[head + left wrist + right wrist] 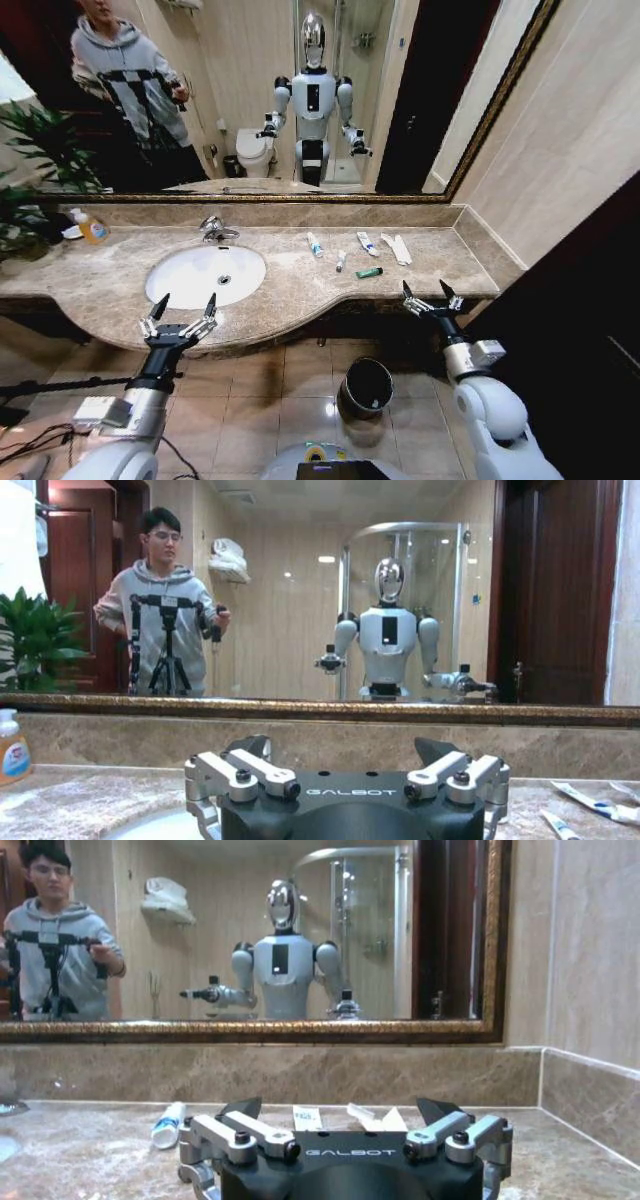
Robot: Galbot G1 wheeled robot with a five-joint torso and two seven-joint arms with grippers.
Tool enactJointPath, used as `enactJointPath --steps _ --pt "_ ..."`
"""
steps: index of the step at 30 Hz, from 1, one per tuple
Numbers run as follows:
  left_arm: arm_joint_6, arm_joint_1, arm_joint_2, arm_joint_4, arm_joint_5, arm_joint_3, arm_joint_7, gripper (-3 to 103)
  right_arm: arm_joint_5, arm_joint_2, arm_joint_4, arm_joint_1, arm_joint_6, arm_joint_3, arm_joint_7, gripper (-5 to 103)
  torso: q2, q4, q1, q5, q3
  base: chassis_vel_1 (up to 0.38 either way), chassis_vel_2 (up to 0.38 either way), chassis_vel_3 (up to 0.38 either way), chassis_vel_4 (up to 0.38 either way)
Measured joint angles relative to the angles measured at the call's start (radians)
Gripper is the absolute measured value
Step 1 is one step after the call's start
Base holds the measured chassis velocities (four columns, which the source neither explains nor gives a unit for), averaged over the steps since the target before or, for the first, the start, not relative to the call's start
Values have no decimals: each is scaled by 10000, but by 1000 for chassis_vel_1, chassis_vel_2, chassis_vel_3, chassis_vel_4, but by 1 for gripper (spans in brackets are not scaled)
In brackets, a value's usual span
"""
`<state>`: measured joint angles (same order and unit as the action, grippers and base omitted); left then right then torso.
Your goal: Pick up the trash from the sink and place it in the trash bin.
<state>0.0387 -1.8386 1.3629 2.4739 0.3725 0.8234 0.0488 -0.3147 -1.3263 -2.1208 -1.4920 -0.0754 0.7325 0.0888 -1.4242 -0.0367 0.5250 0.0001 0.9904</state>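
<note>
While both arms are hanging back at the front edge of the table (300, 290), nothing of the job is looking done yet: the trash is lying on the marble to the right of the sink (206, 275), not in the basin, and the trash bin (367, 386) is standing on the tiled floor below the table's edge, its inside too dark to judge. I am counting about 5 pieces from the head view: a white tube with blue marks (314, 245), a smaller white tube (341, 261), a green tube (369, 272), another white tube (367, 243) and flat white packets (397, 248) nearest the right wall. The left gripper (183, 310) is hovering in front of the sink with its jaws spread apart and holding nothing; the right gripper (431, 297) is hovering at the table's right front corner, jaws likewise apart and empty. So every piece is waiting to be picked up and carried down to the bin. The head view is giving the whole layout, bin included, while the right wrist view is looking low across the marble at the white tube with blue marks (168, 1125) and the packets (375, 1117) beyond its own open gripper (340, 1114). The left wrist view is catching a pump bottle of orange liquid (12, 754) at the far side of the sink and the rim of the basin beneath the left gripper (345, 754).
</note>
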Motion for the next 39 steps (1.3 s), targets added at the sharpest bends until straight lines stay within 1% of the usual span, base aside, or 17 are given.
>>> enactJointPath --steps 1,2,4,5,7,9,11,13,15,17,21,22,28,34,37,39 --pt "0 0 0 0 0 0 0 100 0 65 93 105 -29 -35 -3 100 0 0 0 1 0 0 0 0 0" --pt "0 0 0 0 0 0 -1 100 -1 314 419 490 -159 -127 -37 100 0 0 0 0 0 0 0 0 0" --pt "0 0 0 0 0 0 0 100 -10 554 720 852 -268 -227 -86 100 0 -1 1 1 0 0 0 0 0" --pt "0 0 0 0 0 0 0 100 -10 554 720 852 -268 -227 -86 100 0 -1 1 1 0 0 0 0 0" --pt "0 0 0 0 0 0 0 100 -21 984 1360 1546 -432 -508 -157 100 0 0 1 0 0 0 0 0 0" --pt "0 0 0 0 0 -1 0 100 -21 1062 1534 1729 -445 -589 -163 100 0 0 0 0 0 0 0 0 0" --pt "0 0 0 0 0 0 0 100 -74 1302 2320 2551 -491 -966 -270 100 0 -2 1 1 1 0 0 0 0" --pt "0 0 0 0 0 0 -1 100 -81 1326 2477 2713 -496 -1029 -288 100 0 -2 1 0 1 0 0 0 0" --pt "0 0 0 0 0 0 0 100 -90 1404 3398 3613 -500 -1337 -318 100 0 -1 1 -3 1 0 0 0 0" --pt "0 0 0 0 0 0 0 100 -90 1411 3682 3873 -502 -1423 -331 100 0 0 1 0 1 0 0 0 0" --pt "0 0 0 0 0 0 0 100 -72 1381 5044 4972 -499 -1760 -413 100 1 -1 1 -1 1 0 0 0 0" --pt "0 0 0 0 0 0 0 100 -72 1381 5044 4972 -499 -1760 -413 100 1 -1 1 -1 1 0 0 0 0" --pt "0 0 0 0 0 0 0 100 47 1186 6696 6198 -331 -2032 -490 100 1 -1 1 0 1 0 0 0 0" --pt "0 0 0 0 0 0 0 100 220 1137 7731 6955 -187 -2130 -469 100 1 -1 1 -1 0 0 0 0 0" --pt "0 0 0 0 0 0 0 100 349 1110 7970 7127 -362 -2138 -554 100 1 -2 1 -1 0 0 0 0 0" --pt "0 0 0 0 0 0 0 100 368 1103 8145 7226 -635 -2141 -646 100 1 0 1 -1 0 0 0 0 0"
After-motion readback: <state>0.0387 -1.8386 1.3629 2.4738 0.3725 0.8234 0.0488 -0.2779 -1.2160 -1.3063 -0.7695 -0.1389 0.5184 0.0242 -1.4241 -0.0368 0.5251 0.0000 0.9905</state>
